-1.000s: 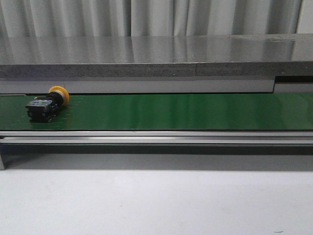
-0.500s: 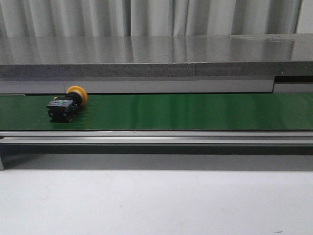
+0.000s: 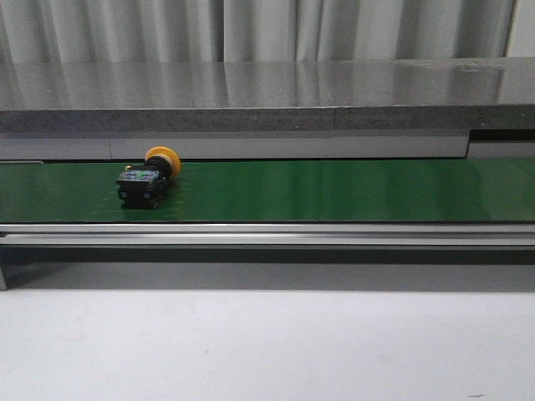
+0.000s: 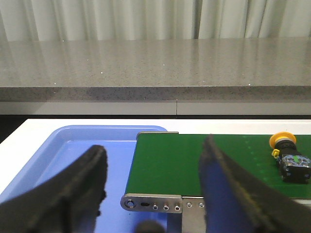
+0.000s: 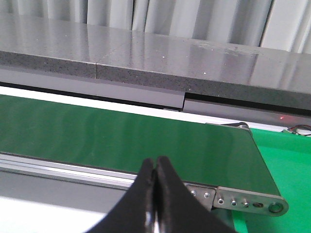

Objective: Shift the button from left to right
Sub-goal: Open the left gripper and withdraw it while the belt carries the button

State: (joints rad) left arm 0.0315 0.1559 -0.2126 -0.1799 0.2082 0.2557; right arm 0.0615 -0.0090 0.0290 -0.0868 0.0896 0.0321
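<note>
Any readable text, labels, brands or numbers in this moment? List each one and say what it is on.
No readable text in any view.
The push-button on the green conveyor belt bears a small green-and-blue mark on its black body, too small and blurred to read.
Blue tray, grey counter: no markings.

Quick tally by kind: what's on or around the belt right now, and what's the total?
Push-button: 1
Green conveyor belt: 1
Blue tray: 1
Pincers: 2, left pincer open, right pincer shut
Total: 5
</note>
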